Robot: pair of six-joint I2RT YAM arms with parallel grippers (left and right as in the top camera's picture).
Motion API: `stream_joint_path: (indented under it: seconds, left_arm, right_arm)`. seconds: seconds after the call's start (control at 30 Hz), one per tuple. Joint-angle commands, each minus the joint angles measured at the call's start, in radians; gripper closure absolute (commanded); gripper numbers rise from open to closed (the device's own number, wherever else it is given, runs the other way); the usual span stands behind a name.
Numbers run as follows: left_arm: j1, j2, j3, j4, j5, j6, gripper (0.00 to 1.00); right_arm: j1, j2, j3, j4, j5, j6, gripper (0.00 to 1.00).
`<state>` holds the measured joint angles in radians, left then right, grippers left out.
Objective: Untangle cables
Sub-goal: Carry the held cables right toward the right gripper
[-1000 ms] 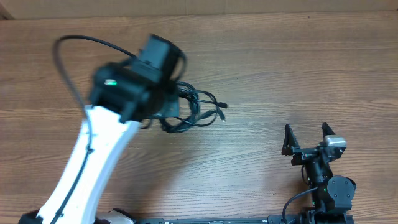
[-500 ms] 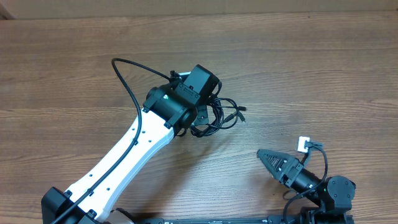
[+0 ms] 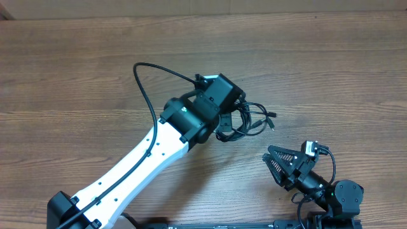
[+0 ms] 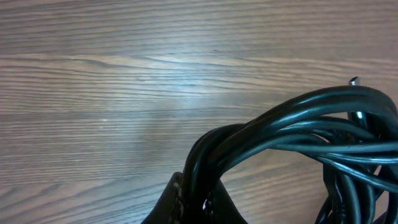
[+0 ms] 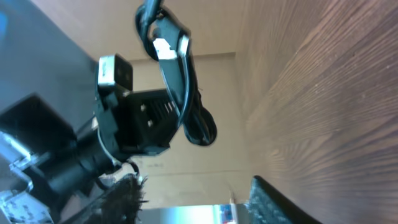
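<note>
The cables (image 3: 251,118) are a knotted bundle of thin black cords at the table's middle, with small plug tips (image 3: 272,116) sticking out to the right. My left gripper (image 3: 224,124) is shut on the bundle's left side, mostly hidden under its black wrist head. In the left wrist view the strands (image 4: 292,121) rise out of the pinched fingertips (image 4: 179,198) and arc to the right high above the wood. My right gripper (image 3: 272,164) lies low at the front right, below the bundle, pointing left. It stands open with nothing between its fingers (image 5: 273,200).
The left arm's thick black cable (image 3: 146,79) loops up over the wood behind the arm. The left arm's black head (image 5: 134,127) shows in the right wrist view. The table's back edge (image 3: 203,14) meets a cardboard wall.
My left arm has carried the bundle to the right. My right gripper has swung from pointing away to pointing left, and its jaws have narrowed.
</note>
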<state>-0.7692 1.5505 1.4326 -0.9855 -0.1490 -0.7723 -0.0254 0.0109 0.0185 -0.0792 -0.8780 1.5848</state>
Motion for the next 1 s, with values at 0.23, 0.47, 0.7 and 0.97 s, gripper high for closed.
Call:
stream_joint_path:
  seconds: [0.23, 0.47, 0.7, 0.97]
  left_arm:
    - [-0.112, 0.032, 0.0, 0.031, 0.017, -0.018, 0.96]
    - [-0.163, 0.073, 0.0, 0.033, 0.047, -0.018, 0.96]
    - [-0.149, 0.072, 0.001, 0.037, -0.047, 0.018, 0.96]
    - [-0.063, 0.069, 0.003, 0.035, -0.118, 0.064, 0.96]
  right_arm:
    - [-0.001, -0.008, -0.01, 0.008, 0.065, 0.047, 0.56]
    - [-0.001, -0.008, -0.01, 0.014, 0.119, 0.046, 0.71]
    - [-0.001, -0.008, -0.01, 0.014, 0.111, 0.041, 0.96]
    - [-0.001, -0.008, -0.01, 0.011, 0.08, 0.003, 0.96]
